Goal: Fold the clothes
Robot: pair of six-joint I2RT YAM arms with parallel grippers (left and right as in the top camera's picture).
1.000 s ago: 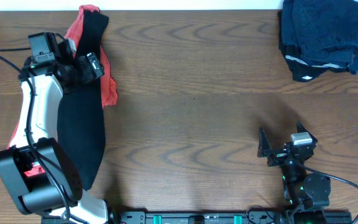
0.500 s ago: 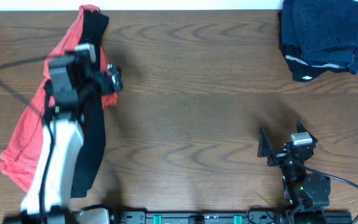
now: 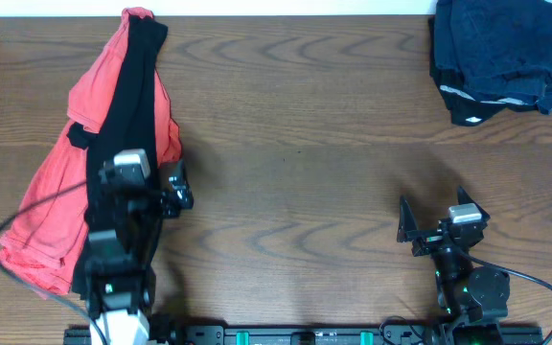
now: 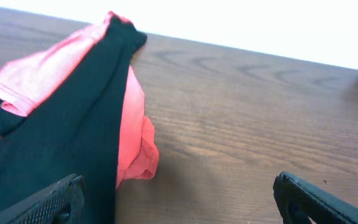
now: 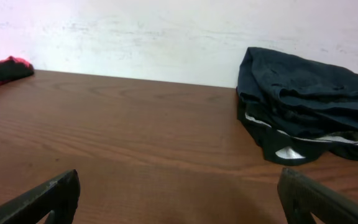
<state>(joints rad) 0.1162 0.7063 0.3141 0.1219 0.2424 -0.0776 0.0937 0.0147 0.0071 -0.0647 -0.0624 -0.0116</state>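
Note:
A red and black garment (image 3: 75,163) lies stretched along the table's left side, from the far edge to the near left; it also shows in the left wrist view (image 4: 73,118). A folded dark blue pile (image 3: 498,53) sits at the far right corner and shows in the right wrist view (image 5: 309,102). My left gripper (image 3: 156,187) is open and empty at the garment's right edge, well above the table; its fingertips frame bare wood (image 4: 179,202). My right gripper (image 3: 439,225) is open and empty near the front right (image 5: 179,199).
The wooden table (image 3: 305,144) stretches between the two garments. A white wall (image 5: 166,31) runs along the far edge. A black rail (image 3: 295,335) with both arm bases lines the near edge.
My left arm has pulled back from the far left toward the near edge, uncovering the red garment. The garment now lies spread and released. The right arm has not moved.

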